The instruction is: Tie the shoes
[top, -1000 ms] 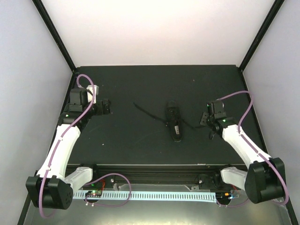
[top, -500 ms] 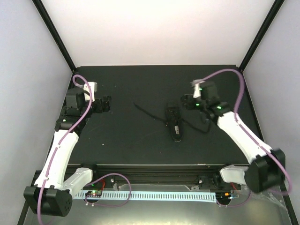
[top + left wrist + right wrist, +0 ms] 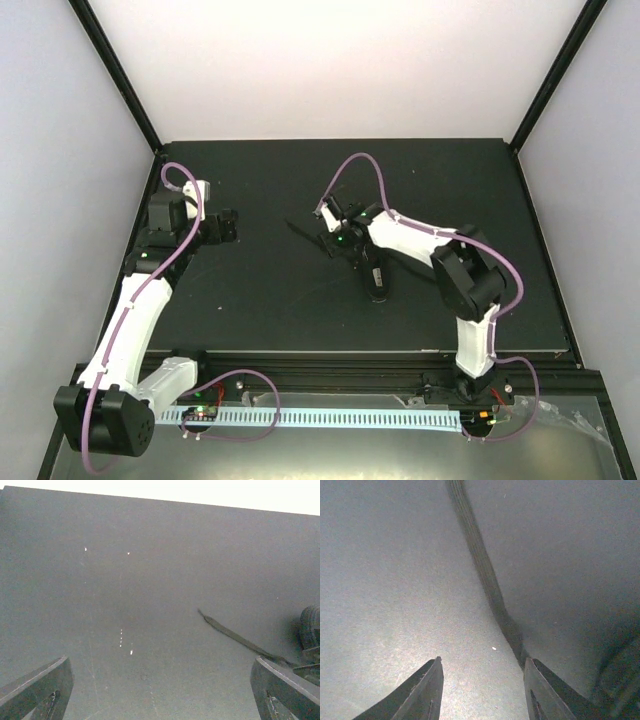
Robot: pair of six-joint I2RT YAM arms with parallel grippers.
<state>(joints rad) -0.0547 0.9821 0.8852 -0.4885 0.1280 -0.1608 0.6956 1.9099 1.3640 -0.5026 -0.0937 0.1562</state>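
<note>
- The shoe (image 3: 377, 272) lies flat on the black table (image 3: 250, 300), about mid-table and a little right of centre, its length running near to far.
- It is not tied: one loose lace (image 3: 303, 233) trails from the shoe out to the left and far side, lying flat and nearly straight on the table.
- My judgement on handling: the shoe looks small and light, so it will likely slide or turn if a lace is pulled hard. The lace looks thin, limp and flat, and black on black, so it is hard to see and easy to pinch past.
- The best hold seems to be the free run of the lace, well clear of the shoe, pinched across its width with the fingertips pressed down to the table.
- The right gripper (image 3: 482, 662) reaches across to the left of the shoe and hangs low over this lace. Its jaws stand apart and hold nothing; the lace runs up toward the right-hand finger rather than between the two.
- The left gripper (image 3: 161, 658) sits well apart at the far left, jaws spread wide and empty, with the lace's end ahead and to its right.
</note>
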